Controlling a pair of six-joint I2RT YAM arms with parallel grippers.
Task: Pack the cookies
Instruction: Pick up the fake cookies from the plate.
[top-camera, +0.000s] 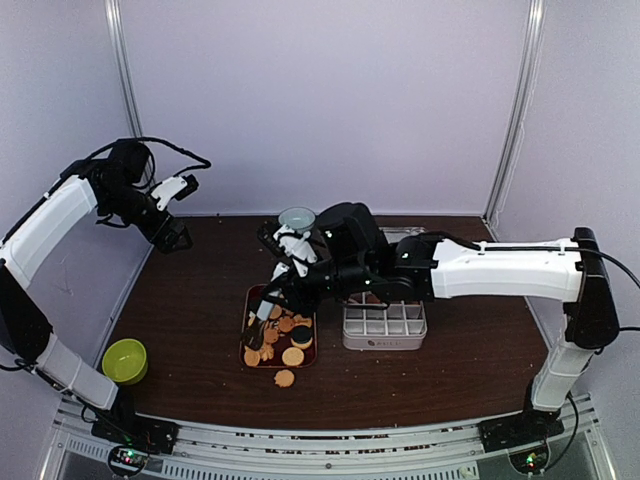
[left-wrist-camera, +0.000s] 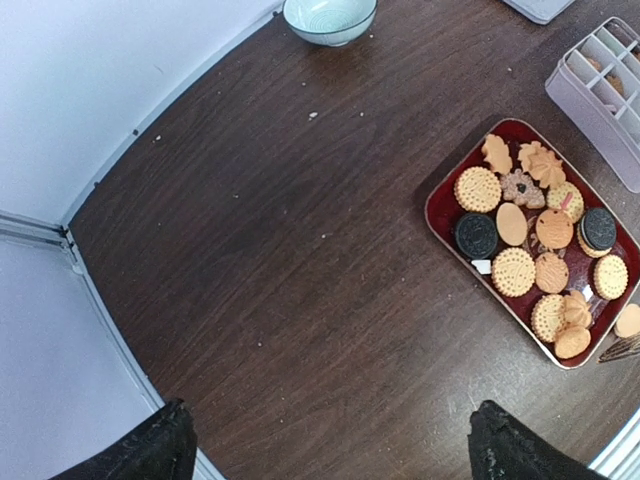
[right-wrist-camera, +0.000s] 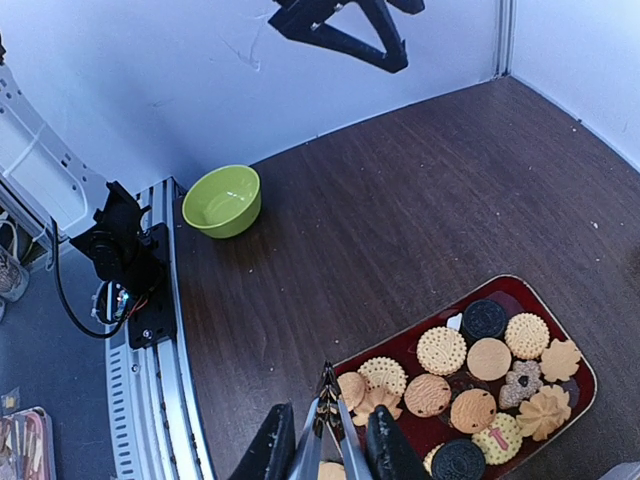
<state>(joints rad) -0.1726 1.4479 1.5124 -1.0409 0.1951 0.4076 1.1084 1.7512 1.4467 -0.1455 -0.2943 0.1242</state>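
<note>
Left end effector (left-wrist-camera: 328, 442) released wide, high above desk (top-camera: 200, 300); right end effector (right-wrist-camera: 327, 425) clenched on thin tongs (right-wrist-camera: 327, 395).
Cookies (left-wrist-camera: 513, 272) spread across red tray (left-wrist-camera: 432, 205) beside white divided box (top-camera: 385, 325); loose cookie (top-camera: 285, 378) just off tray's near edge.

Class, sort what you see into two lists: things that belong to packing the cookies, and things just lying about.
Belongs to the job: cookies, red tray, white divided box, thin tool gripped by the right gripper.

Just lying about: green bowl, pale blue bowl. The left gripper is open and holds nothing.
</note>
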